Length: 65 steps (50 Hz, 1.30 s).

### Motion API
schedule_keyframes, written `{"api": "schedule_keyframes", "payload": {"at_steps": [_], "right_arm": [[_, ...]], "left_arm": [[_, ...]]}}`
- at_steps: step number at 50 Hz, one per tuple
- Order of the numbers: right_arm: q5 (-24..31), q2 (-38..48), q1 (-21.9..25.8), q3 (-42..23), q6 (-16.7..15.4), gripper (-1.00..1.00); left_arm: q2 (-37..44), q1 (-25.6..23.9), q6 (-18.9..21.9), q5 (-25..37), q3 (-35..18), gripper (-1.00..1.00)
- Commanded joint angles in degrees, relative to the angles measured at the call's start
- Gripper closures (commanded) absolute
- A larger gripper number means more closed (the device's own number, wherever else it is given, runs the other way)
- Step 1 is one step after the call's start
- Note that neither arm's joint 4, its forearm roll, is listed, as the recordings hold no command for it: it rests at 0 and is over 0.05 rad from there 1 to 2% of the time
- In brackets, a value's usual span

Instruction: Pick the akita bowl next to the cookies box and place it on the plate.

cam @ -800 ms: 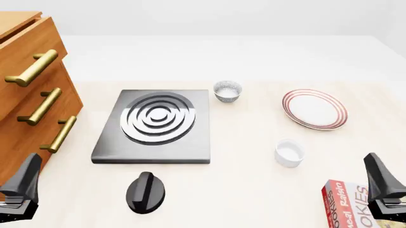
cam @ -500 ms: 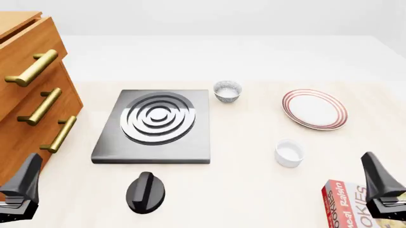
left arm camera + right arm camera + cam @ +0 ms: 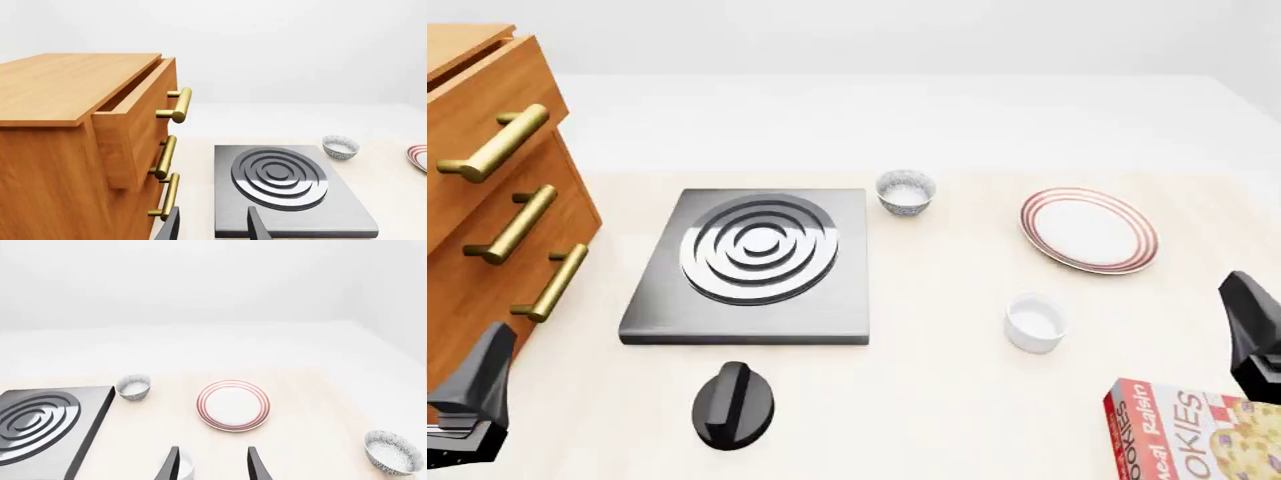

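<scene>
Bright, even, sharp renders; faint soft shadows, no glare.

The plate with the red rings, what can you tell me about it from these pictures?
The plate is round and white, with several thin red rings circling its rim, and looks like glazed ceramic. It lies flat on the pale wooden table, on the right side, beyond a plain white cup. Nothing rests on it and nothing touches it. It is much wider than the speckled bowl to its left.
</scene>
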Motion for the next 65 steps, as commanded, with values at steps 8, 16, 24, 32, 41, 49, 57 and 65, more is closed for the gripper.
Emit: {"api": "schedule_keyframes", "payload": {"at_steps": [8, 16, 24, 32, 41, 49, 57, 65], "right_arm": [[0.6, 19.8, -3.9, -8.2, -1.4, -1.0], [4.4, 22.6, -7.4, -12.6, -2.4, -1.0], [5.4, 27.7, -11.6, -15.5, -2.6, -1.0], [5.9, 33.1, -15.8, -18.1, -3.4, -1.0], [4.7, 40.4, -19.6, -21.2, -5.7, -1.0], [4.1, 46.5, -23.5, -24.4, -7.3, -1.0], [3.6, 51.8, -26.6, -27.7, -8.0, -1.0], [4.0, 58.4, -31.1, -32.7, -8.5, -1.0]], "left_arm": [[0.0, 0.0, 0.0, 0.0, 0.0, -1.0], [0.0, 0.0, 0.0, 0.0, 0.0, -1.0], [0.0, 0.0, 0.0, 0.0, 0.0, -1.0], [0.0, 0.0, 0.0, 0.0, 0.0, -1.0], [0.0, 0.0, 0.0, 0.0, 0.0, -1.0], [0.0, 0.0, 0.0, 0.0, 0.0, -1.0], [0.0, 0.0, 0.0, 0.0, 0.0, -1.0], [0.0, 0.0, 0.0, 0.0, 0.0, -1.0]]}}
